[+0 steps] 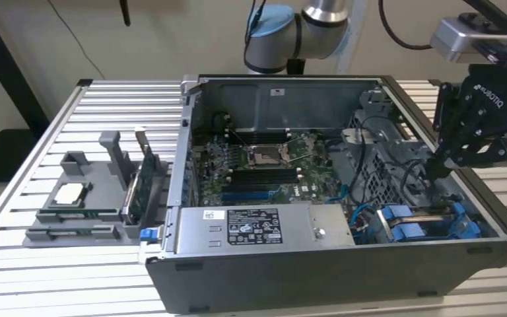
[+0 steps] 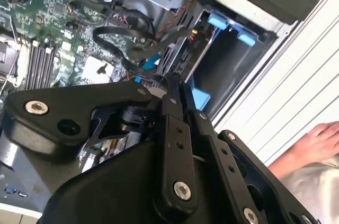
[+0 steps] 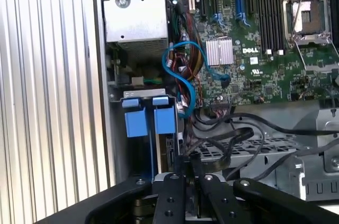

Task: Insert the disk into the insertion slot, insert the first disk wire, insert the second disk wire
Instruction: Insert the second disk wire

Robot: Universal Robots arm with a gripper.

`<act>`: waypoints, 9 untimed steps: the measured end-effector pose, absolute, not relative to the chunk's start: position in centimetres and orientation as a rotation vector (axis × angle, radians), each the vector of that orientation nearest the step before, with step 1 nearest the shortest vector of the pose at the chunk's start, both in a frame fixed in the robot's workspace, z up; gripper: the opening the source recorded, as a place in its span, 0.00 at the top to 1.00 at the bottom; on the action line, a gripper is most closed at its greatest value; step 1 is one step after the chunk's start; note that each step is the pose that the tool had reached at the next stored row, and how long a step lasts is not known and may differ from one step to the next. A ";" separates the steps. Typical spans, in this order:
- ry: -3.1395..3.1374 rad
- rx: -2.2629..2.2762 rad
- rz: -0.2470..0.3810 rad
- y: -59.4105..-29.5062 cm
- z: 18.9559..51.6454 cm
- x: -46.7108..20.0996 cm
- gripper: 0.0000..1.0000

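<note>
- My gripper (image 2: 175, 83) is down inside the case at the exterior view's right, fingers pressed together. A black wire (image 2: 122, 34) runs right by the tips, and I think they are pinching its end, but the contact is hidden.
- The wire is light and floppy. Only its plug is stiff, so I would hold it by the plug body, squarely, not by the cable.
- Just beyond the fingertips sits the disk (image 3: 170, 150), on edge in the insertion slot (image 3: 117, 134). The blue carrier tabs (image 3: 150, 121) are at the slot's mouth, so it looks seated.
- The disk is rigid, fairly heavy and sensitive to knocks. I would take it by the blue carrier, not the bare metal.
- Further out, a thin blue cable (image 3: 185, 75) loops over the motherboard (image 3: 265, 60).
- On writing: the power-supply box (image 1: 245, 228) has a white printed label and the gripper body has white lettering. I am not reading either out.
- A person's hand (image 2: 318, 139) rests outside the case.
</note>
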State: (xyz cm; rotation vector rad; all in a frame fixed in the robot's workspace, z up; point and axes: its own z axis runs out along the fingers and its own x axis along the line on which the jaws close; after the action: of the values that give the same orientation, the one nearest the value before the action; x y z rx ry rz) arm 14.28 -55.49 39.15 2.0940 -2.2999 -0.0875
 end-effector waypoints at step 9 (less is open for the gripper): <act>-2.313 2.107 -0.065 -56.0 38.7 12.8 0.84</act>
State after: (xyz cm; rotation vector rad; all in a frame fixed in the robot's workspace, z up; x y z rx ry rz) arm 12.79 -56.00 38.69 2.1067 -2.3132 -0.0650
